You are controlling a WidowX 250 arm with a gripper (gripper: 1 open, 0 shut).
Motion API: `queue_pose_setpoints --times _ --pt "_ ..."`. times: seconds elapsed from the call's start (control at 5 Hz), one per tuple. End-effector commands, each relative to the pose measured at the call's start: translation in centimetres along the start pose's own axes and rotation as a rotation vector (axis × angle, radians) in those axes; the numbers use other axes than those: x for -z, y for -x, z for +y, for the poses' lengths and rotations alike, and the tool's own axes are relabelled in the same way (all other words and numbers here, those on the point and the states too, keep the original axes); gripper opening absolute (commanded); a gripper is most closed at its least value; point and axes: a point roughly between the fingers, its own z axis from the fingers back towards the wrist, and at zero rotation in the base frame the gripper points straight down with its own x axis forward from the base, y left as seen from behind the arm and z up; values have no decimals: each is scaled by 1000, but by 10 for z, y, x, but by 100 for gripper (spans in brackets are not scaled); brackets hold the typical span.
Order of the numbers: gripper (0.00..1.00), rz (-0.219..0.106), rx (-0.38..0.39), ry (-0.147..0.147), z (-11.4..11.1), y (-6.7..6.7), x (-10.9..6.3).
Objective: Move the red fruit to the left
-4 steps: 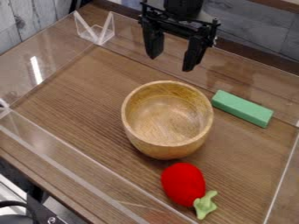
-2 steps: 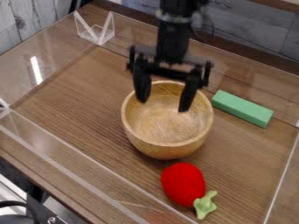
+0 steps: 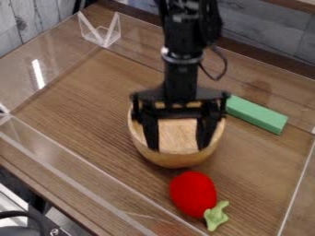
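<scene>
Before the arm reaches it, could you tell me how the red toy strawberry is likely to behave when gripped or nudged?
The red toy strawberry looks rounded, so a nudge would probably roll it. Its smooth surface may slip between fingers. It seems small beside the wooden bowl, so likely light. The open end effector looks wide enough.

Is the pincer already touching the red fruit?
Apart. The camera view shows the open pincer over the wooden bowl, with bowl rim and bare table between its fingertips and the red fruit.
</scene>
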Motion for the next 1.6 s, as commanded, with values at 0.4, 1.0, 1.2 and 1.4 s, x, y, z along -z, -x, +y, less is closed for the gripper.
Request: queue_pose_setpoints --times 0.4,1.0,1.2,1.4 --pt "100 -60 -349 144 -14 18 26" --pt "100 -82 -436 139 -24 22 43" --pt "100 -84 -436 138 -27 24 43" --pt "100 -90 -426 146 -28 21 42"
